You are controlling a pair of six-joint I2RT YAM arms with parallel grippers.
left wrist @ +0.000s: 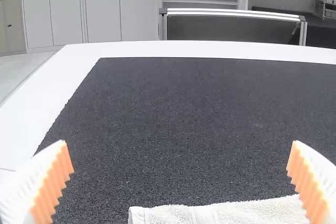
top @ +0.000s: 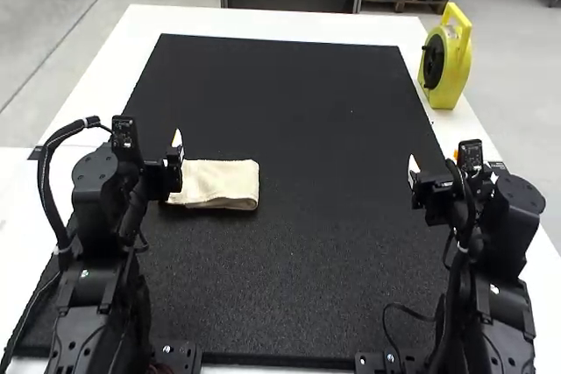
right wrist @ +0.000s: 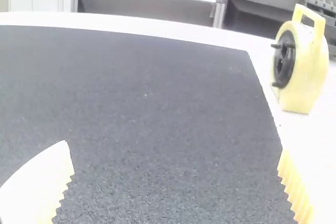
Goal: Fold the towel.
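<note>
Towel folded flat in my high view, its edge in left wrist view, left claw wide open, empty, right claw same

Probably a lab: robot arms, white table.

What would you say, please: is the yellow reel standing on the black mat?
No, the yellow reel stands on the white table, beside the black mat.
</note>
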